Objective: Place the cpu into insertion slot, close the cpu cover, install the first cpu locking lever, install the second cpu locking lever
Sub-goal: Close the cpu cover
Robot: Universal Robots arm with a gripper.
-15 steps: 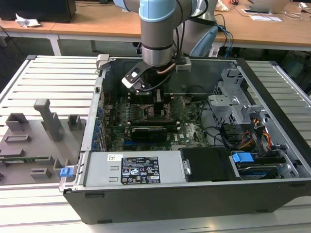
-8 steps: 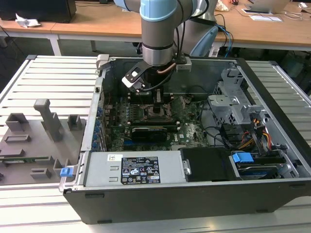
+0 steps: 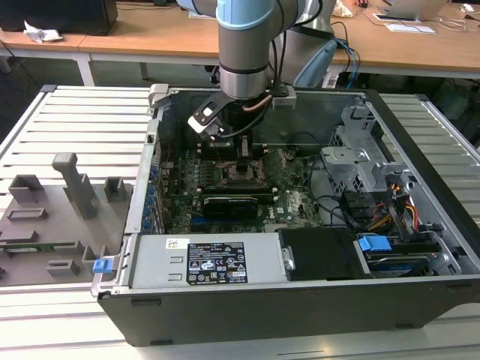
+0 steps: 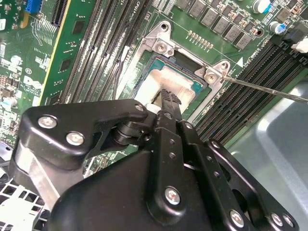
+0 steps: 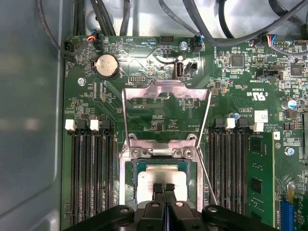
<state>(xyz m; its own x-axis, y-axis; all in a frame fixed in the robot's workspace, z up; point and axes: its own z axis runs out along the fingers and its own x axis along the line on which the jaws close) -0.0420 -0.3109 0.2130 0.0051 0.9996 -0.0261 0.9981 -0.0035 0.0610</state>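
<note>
First wrist view: we see jaws together, touching the cpu (image 5: 148,185) seated in its socket (image 5: 131,183); cpu cover (image 5: 166,90) stands open.

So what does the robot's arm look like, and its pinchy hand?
The arm is a fat round tube, silvery grey with a light blue cap. A black cable runs down beside it. The gripper is all black, made of chunky rounded bars joined by shiny silver screws, and its two jaws are thin with ridged tips.
</note>
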